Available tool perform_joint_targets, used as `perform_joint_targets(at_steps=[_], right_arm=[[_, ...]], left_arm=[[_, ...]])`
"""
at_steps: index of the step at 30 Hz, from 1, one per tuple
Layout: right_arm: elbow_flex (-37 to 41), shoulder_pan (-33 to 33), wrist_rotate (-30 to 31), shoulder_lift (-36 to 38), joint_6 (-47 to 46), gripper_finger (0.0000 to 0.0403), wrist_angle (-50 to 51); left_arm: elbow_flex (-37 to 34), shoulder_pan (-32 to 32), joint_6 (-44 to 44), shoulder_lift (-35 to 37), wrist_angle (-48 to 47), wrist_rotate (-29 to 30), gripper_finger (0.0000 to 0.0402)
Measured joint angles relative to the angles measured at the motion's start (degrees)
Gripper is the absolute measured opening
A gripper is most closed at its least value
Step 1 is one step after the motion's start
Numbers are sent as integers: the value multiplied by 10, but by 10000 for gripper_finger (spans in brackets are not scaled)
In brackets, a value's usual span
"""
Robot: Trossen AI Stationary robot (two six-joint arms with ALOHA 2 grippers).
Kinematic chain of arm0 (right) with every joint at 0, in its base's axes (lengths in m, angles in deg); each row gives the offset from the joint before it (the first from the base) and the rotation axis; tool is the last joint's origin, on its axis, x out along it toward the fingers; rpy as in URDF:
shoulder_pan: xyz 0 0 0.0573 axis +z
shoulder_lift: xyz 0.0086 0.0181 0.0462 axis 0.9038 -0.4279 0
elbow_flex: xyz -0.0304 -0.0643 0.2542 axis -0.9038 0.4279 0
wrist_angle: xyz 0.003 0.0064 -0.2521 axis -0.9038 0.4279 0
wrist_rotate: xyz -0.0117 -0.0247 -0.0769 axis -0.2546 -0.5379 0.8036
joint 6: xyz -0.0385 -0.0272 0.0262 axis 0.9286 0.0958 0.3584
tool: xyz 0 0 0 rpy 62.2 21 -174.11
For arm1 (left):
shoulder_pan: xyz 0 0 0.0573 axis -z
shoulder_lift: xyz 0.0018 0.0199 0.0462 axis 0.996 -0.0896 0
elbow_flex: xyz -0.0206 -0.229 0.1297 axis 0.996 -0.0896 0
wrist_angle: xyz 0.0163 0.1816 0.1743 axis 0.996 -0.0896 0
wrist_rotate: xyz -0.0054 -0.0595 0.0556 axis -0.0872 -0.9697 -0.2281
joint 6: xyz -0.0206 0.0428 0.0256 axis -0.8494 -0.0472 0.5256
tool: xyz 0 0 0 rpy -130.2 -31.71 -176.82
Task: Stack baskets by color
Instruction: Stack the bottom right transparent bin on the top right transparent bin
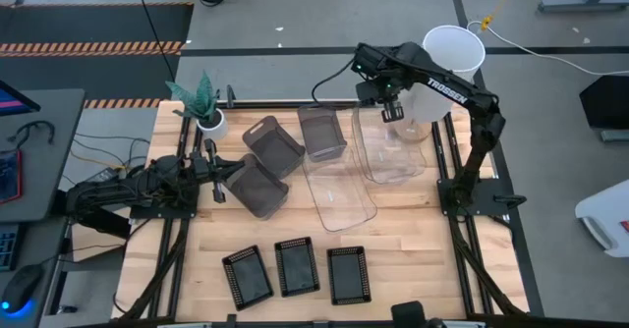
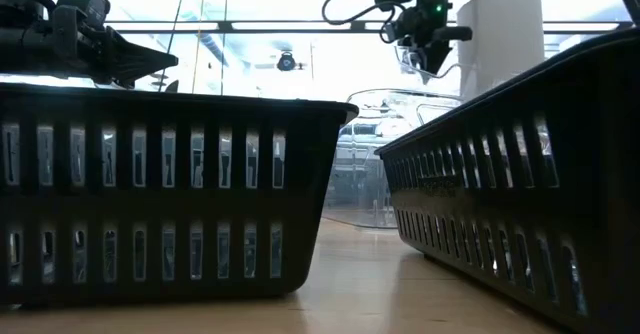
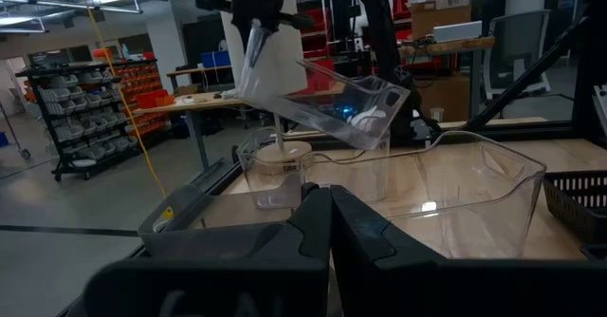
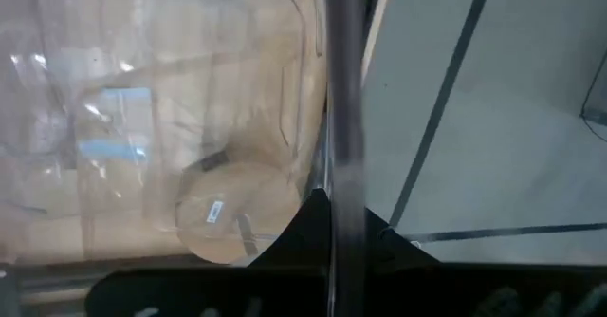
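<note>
My right gripper [image 1: 393,110] hangs over the table's far right part, shut on a clear basket [image 3: 327,94] that is lifted and tilted. Below it a second clear basket [image 1: 388,156] stands on the table, and a third [image 1: 339,191] lies beside it toward the middle. Three smoky-grey baskets [image 1: 273,146] [image 1: 321,132] [image 1: 257,186] sit left of the middle. Three black mesh baskets [image 1: 247,275] [image 1: 296,266] [image 1: 351,274] stand in a row near the front edge. My left gripper [image 1: 211,176] rests shut and level at the left. My right gripper pinches the clear basket's thin rim [image 4: 343,118] at one end, the wall running between its two fingers [image 4: 303,222]. The fingers come from above, slanting down. The basket hangs tilted below them, held end high [image 3: 251,56], other end [image 3: 379,118] lower, off the table.
A tall white cylinder [image 1: 454,48] stands at the far right corner, close behind my right gripper. A small potted plant [image 1: 201,102] stands at the far left. Bare wood [image 1: 432,259] lies at the near right of the table.
</note>
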Motion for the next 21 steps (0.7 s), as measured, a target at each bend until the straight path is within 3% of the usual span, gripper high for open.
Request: perform_joint_targets(at_steps=[5, 17, 21], right_arm=[[26, 10, -31, -6, 1, 2, -8], [171, 17, -39, -5, -10, 5, -40], [210, 17, -59, -5, -16, 21, -80]], left_arm=[[0, 0, 0, 0, 0, 0, 7], [0, 0, 0, 0, 0, 0, 7], [0, 0, 0, 0, 0, 0, 7]])
